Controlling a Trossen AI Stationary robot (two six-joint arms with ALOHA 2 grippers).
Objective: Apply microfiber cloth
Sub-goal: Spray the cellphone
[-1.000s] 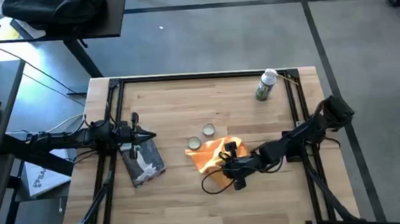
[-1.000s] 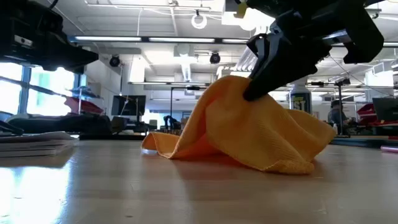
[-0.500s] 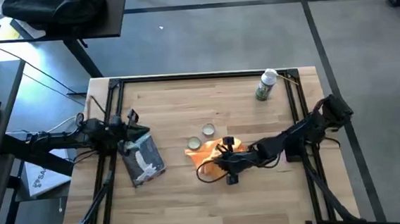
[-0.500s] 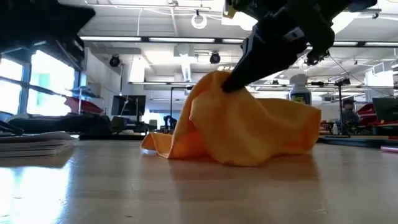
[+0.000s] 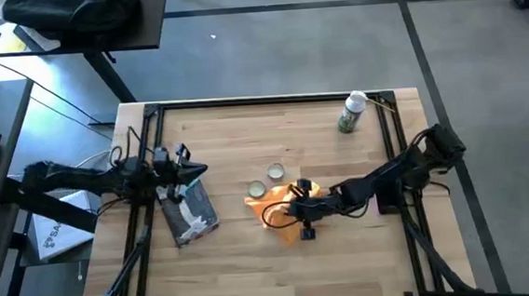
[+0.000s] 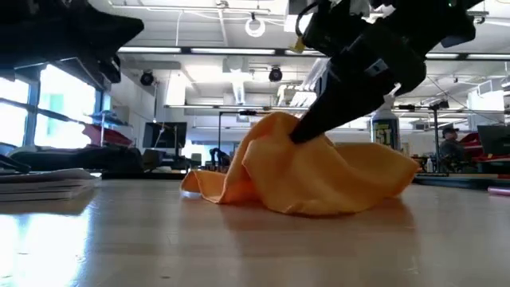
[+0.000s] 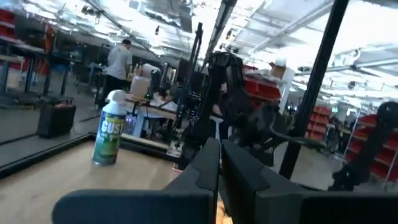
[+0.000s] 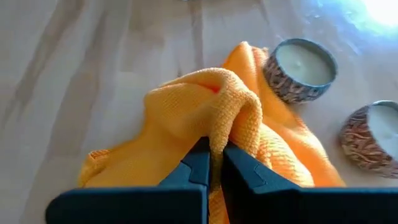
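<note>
Dragged toward the two tins over the last second, the microfiber cloth (image 5: 283, 207) has bunched from a broad drape into a tighter heap, and the right end effector (image 5: 299, 211) has travelled with it across the worktop (image 5: 254, 261). Its fingers are clenched on a raised fold at the crest of the fabric; the right wrist view shows the two dark tips pressed together with orange weave pinched between them (image 8: 211, 158). In the low view the cloth (image 6: 303, 171) peaks at that pinch and slumps to the wood on both sides, so most of it rests on the surface rather than hanging.

Just beyond the fold sit two small round tins, the nearer tin (image 8: 301, 68) touching or almost touching the cloth's edge, the second tin (image 8: 373, 134) beside it.

Judging by this shift, the wiping stroke is under way, though a gathered cloth covers less surface than a spread one.

Farther out, the left end effector (image 5: 196, 171) hovers with fingers closed and empty above the grey-and-white packet (image 5: 190, 214). A spray can (image 5: 352, 114) stands at the far right corner.
</note>
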